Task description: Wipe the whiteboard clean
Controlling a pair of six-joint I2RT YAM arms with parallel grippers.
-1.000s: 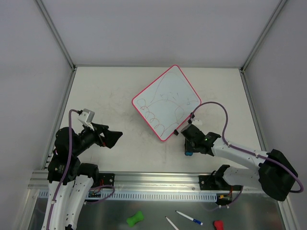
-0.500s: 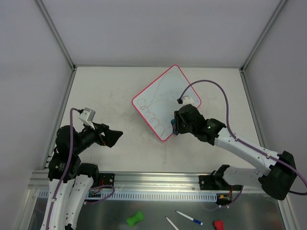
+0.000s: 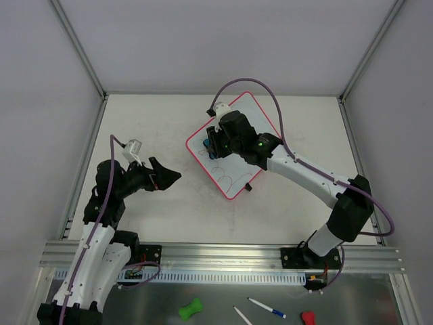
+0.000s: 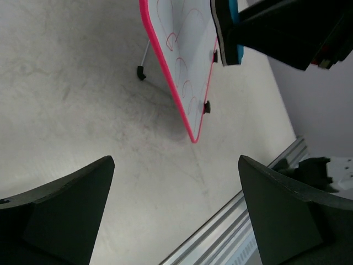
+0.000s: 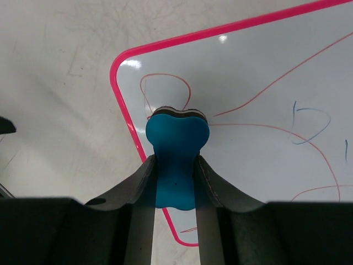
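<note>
The whiteboard (image 3: pixel 230 175) lies turned like a diamond at the table's back middle, white with a pink-red rim and thin red and blue scribbles. It also shows in the left wrist view (image 4: pixel 187 49) and the right wrist view (image 5: pixel 265 88). My right gripper (image 3: pixel 212 141) is shut on a blue eraser (image 5: pixel 176 143) and holds it over the board's left corner, over a red loop; in the left wrist view the eraser (image 4: pixel 230 27) is held in front of the board. My left gripper (image 3: pixel 174 177) is open and empty, high over the bare table left of the board, as its own view (image 4: pixel 175 160) shows.
Two black clips (image 4: pixel 207 106) sit on the board's near right edge. A thin rod with a black tip (image 4: pixel 141 72) sticks out from under the board. An aluminium rail (image 3: pixel 223 254) runs along the front; a green object (image 3: pixel 191 309) and pens (image 3: pixel 267 308) lie below it.
My right arm carried the eraser from the table off the board's near corner up across the board to its left corner. My left gripper shifted a little towards the board.
</note>
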